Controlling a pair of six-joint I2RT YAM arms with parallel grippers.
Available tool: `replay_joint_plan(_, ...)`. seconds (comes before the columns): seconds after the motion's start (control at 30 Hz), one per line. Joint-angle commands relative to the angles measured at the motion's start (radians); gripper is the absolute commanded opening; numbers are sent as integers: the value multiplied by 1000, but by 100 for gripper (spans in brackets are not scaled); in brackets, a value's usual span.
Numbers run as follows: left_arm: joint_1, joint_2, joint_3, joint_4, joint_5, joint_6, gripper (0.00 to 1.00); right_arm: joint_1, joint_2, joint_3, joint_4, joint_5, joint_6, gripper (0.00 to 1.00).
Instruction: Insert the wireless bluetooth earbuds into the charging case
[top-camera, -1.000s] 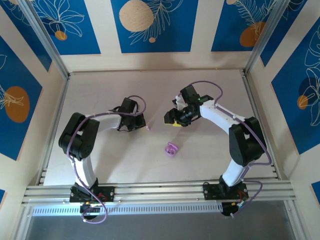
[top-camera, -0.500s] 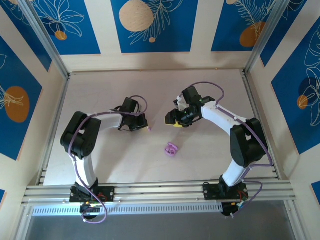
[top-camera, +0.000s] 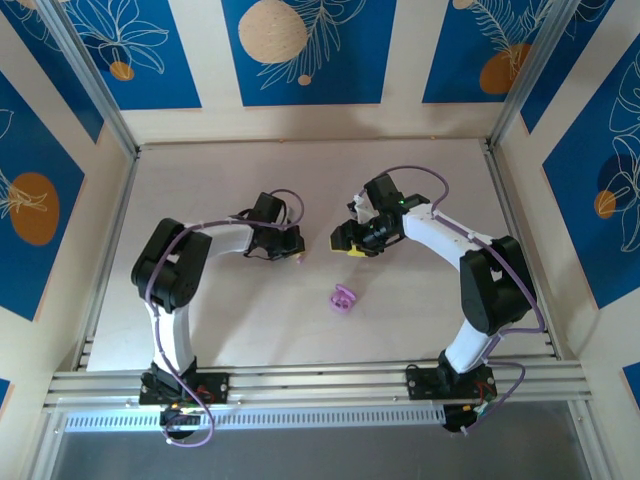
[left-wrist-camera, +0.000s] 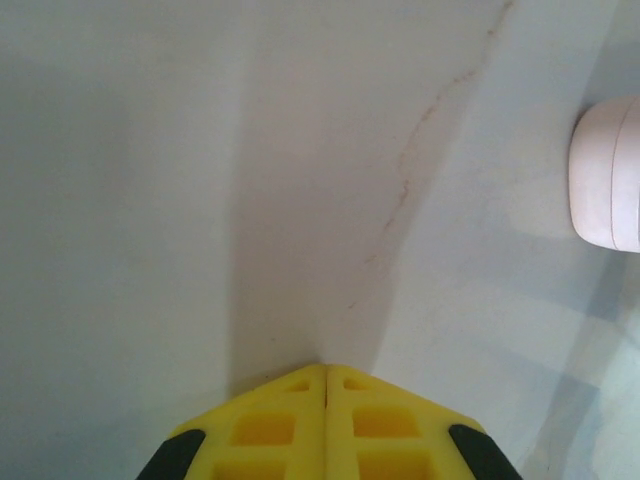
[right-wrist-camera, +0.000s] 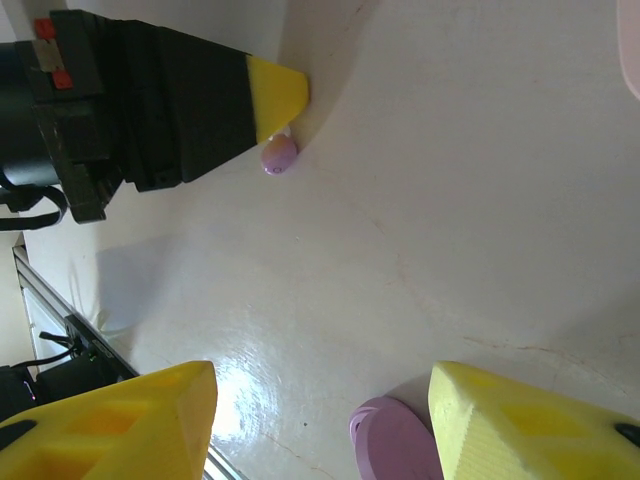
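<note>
Over the pale table (top-camera: 420, 320), the right gripper (right-wrist-camera: 322, 390) is hovering half open and empty above the purple charging case (right-wrist-camera: 385, 440), while the left gripper (left-wrist-camera: 325, 372) is sitting pinched shut on nothing, its tip just beside a purple earbud (right-wrist-camera: 279, 154), probably a light, hard, slippery bead best pinched gently across its rounded sides.

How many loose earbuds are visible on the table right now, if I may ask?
1. A small rounded purple earbud lies on the pale table at the tip of the shut left tool. Others may be hidden.
</note>
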Motion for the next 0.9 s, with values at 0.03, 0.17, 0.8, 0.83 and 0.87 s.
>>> replay_joint_plan(0.03, -24, 31, 30, 12, 66, 5, 0, -5, -18, -18, 2, -31, -10, 59)
replay_joint_plan(0.17, -37, 43, 51, 15, 98, -1, 0, -5, -16, -19, 3, -33, -10, 59)
replay_joint_plan(0.8, 50, -164, -10, -15, -45, -6, 14, 40, -24, 47, -35, 66, -120, 61)
replay_joint_plan(0.83, 65, -199, -42, -8, -53, -11, 18, 53, -21, 63, -46, 85, -138, 62)
replay_joint_plan(0.87, 81, -232, -76, -3, -59, -16, 22, 70, -18, 74, -52, 98, -154, 62)
